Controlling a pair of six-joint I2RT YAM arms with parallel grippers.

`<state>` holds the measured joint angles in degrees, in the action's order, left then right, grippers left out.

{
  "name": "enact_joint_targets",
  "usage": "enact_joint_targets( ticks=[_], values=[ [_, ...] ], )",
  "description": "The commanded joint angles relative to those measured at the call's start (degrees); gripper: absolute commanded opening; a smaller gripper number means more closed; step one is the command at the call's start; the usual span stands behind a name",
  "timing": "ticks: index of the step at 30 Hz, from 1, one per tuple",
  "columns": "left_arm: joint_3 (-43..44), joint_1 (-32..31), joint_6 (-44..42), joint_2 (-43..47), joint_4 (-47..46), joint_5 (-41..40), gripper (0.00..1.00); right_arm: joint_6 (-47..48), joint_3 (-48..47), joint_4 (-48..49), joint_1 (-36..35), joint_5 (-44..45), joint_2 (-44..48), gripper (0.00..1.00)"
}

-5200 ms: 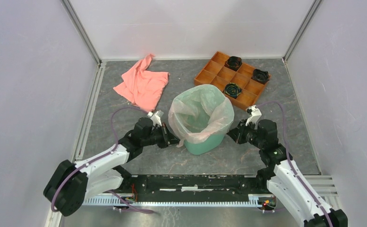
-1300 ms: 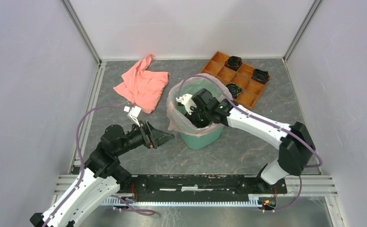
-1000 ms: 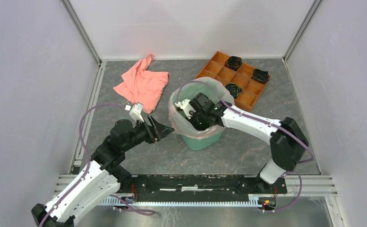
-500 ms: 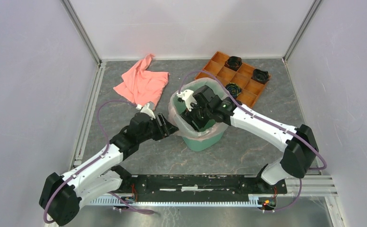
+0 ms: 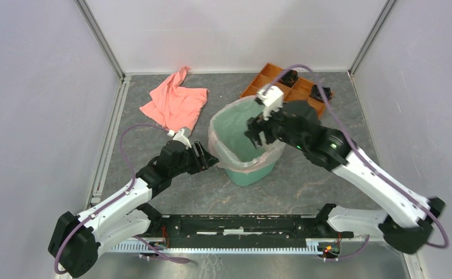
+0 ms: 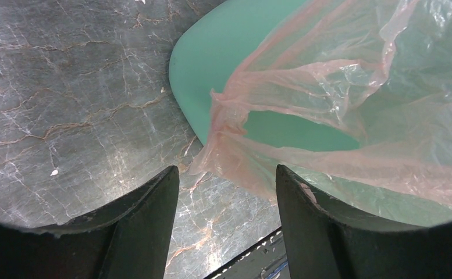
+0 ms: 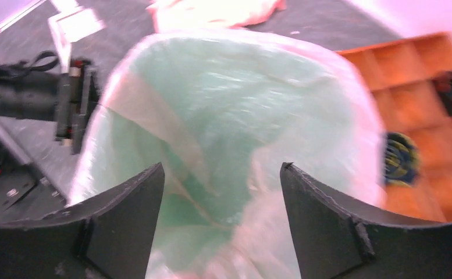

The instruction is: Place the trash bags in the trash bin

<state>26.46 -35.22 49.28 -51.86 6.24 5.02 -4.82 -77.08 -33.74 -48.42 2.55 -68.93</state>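
Right gripper (image 7: pixel 221 168) risen above trash bin (image 5: pixel 249 174), released, left gripper (image 6: pixel 228 171) released beside it

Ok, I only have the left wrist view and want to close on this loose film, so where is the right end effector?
Observer: The right end effector hovers over the trash bin's opening, jaws open.
Operator: Does the trash bag cover the whole rim?
Observer: The top view shows the trash bag draped over the rim on every side I can see.
Operator: Anything beside the bin?
Observer: A salmon cloth lies behind-left of the bin, apart from it.
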Motion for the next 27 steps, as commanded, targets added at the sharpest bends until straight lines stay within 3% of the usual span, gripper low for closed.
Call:
enact_joint_targets(
  ticks=[1,3,7,15,18,20,25,27],
  values=[
    [0.1,-0.2,-2.5,0.9,-1.5,0.5,0.69,-1.6,8.2,2.9,1.6,16.8,10.4,0.75],
    [0.1,-0.1,-2.4,1.4,-1.4,0.9,0.69,-1.7,10.7,2.4,3.6,18.6,12.8,0.67],
    [0.0,-0.2,-2.3,1.7,-1.3,1.1,0.69,-0.8,13.9,-0.4,5.3,20.5,14.1,0.64],
    [-2.5,-0.1,0.0,-1.0,-5.3,2.1,0.65,0.4,21.3,3.1,5.3,13.1,10.9,0.50],
    [-2.1,-0.2,0.0,0.7,-3.3,1.1,0.64,0.2,21.0,2.5,5.3,13.8,10.7,0.50],
    [-0.7,-0.2,-0.6,3.0,0.2,0.5,0.66,0.2,19.2,1.2,5.4,15.3,11.8,0.56],
    [4.4,-0.2,-2.8,10.8,12.0,-2.3,0.82,0.3,13.1,-3.7,5.3,17.5,14.8,0.89],
    [6.6,-0.2,-3.4,13.8,16.9,-3.8,0.86,0.5,10.2,-5.7,5.3,18.2,15.7,0.96]
  ],
)
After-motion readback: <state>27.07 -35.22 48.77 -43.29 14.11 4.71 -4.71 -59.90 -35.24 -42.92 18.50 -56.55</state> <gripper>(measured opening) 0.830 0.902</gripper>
